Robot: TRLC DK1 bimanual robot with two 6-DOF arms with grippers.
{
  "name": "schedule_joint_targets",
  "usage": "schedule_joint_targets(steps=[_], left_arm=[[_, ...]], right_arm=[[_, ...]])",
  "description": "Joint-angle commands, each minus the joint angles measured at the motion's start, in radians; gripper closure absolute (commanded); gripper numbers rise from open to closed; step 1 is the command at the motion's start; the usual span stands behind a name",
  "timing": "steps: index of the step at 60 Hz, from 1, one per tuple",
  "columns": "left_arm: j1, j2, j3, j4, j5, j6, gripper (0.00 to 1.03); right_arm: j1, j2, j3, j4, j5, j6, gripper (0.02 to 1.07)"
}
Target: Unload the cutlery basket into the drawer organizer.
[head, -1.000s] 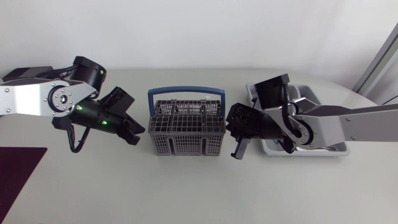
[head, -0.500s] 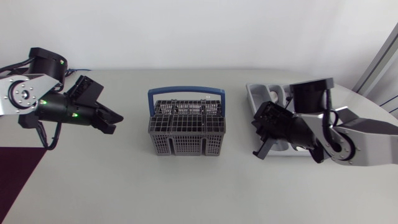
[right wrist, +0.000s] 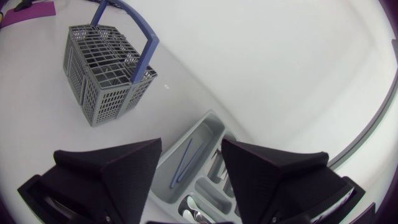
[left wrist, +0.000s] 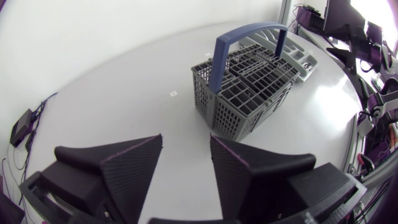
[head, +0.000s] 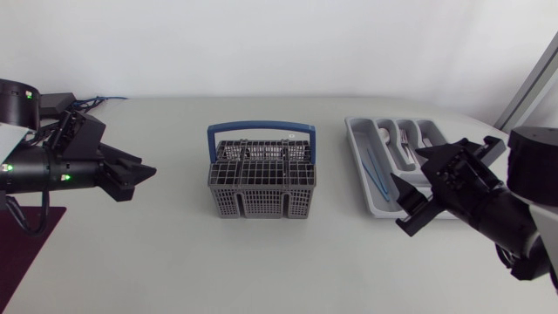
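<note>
The grey cutlery basket (head: 261,181) with a blue handle (head: 261,131) stands upright mid-table; no cutlery shows above its grid. The grey drawer organizer (head: 359,166) lies to its right, holding two thin blue sticks (head: 377,167) and metal cutlery (head: 405,144). My left gripper (head: 131,174) hovers well left of the basket, open and empty. In the left wrist view the basket (left wrist: 249,87) is ahead of the open left gripper (left wrist: 186,168). My right gripper (head: 410,205) is open over the organizer's near edge. The right wrist view shows the organizer (right wrist: 202,127) ahead of the right gripper (right wrist: 189,174) and the basket (right wrist: 102,68) farther off.
A dark purple mat (head: 26,249) lies at the table's front left corner. A small black box (left wrist: 22,124) with a cable sits near the back left edge. Bare tabletop surrounds the basket on all sides.
Both arms have drawn back from the basket toward the view's side edges. Both grippers have gone from shut or nearly shut to open.
</note>
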Motion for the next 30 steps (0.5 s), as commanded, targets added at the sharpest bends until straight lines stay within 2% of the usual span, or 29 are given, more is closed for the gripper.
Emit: schedule_joint_targets(steps=[1,15,30], left_arm=[[-0.003,-0.055,-0.045,0.012,0.009,-0.001,0.04],[-0.005,-0.176,-0.131,0.063,-0.009,-0.023,0.04],[0.020,-0.339,-0.232,0.144,-0.011,-0.096,0.04]], right_arm=[[-0.008,-0.073,-0.031,-0.035,0.014,0.027,0.06],[-0.038,-0.235,-0.066,-0.103,0.017,0.075,0.06],[-0.092,-0.334,-0.091,-0.100,0.032,0.112,0.06]])
